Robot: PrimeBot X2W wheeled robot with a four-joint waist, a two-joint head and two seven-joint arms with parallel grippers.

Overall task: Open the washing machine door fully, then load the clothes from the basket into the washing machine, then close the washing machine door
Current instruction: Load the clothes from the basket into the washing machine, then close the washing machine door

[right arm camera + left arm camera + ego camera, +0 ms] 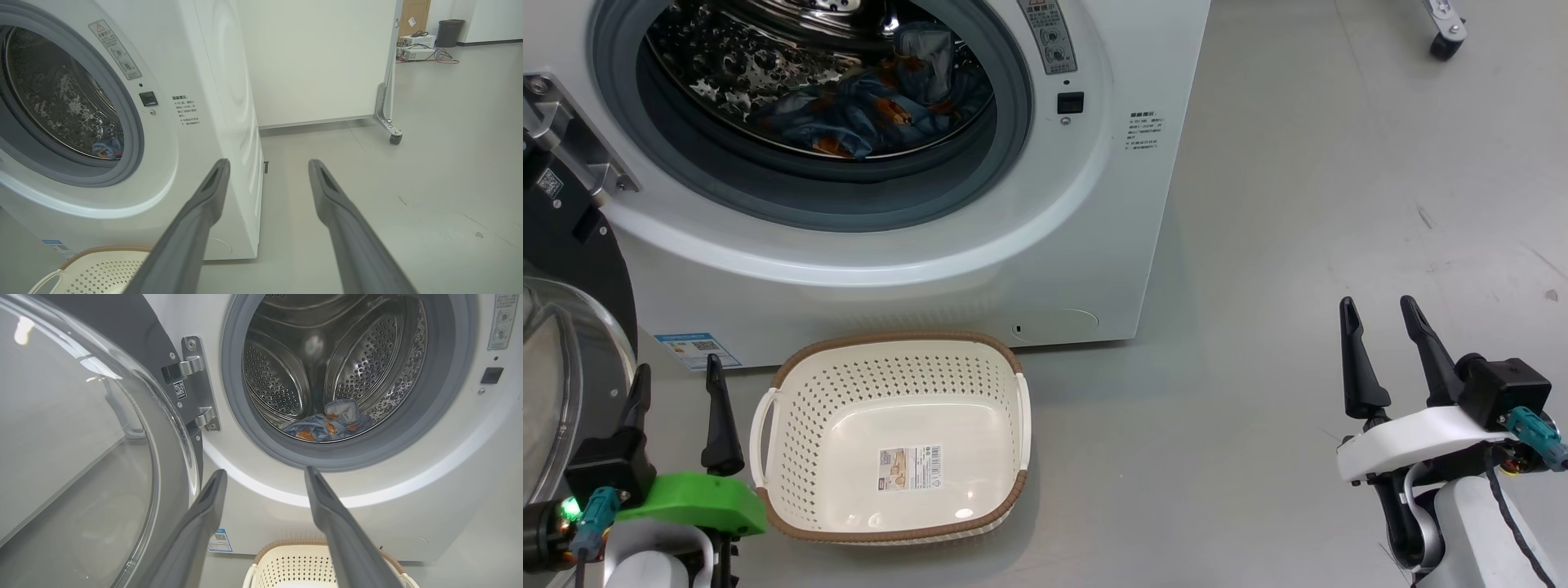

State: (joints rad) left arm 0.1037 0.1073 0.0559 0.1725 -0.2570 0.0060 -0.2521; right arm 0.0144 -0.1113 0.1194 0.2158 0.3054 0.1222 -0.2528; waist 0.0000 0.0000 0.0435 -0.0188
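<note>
The white washing machine [1045,245] stands with its door [564,359] swung wide open to the left; the door's glass bowl [81,457] takes up the left of the left wrist view. Light-blue clothes [874,106] with orange figures lie in the steel drum [339,367], seen also as clothes [327,424] and clothes [108,148]. The cream basket [894,437] sits on the floor before the machine, holding just a paper label. My left gripper [678,388] stands open beside the basket's left handle. Well off to the right, over bare floor, my right gripper [1380,310] is open too.
Grey floor [1298,245] spreads to the right of the machine. A white partition panel [318,61] on a castor [394,138] stands behind it. A bin and boxes sit far back in the right wrist view.
</note>
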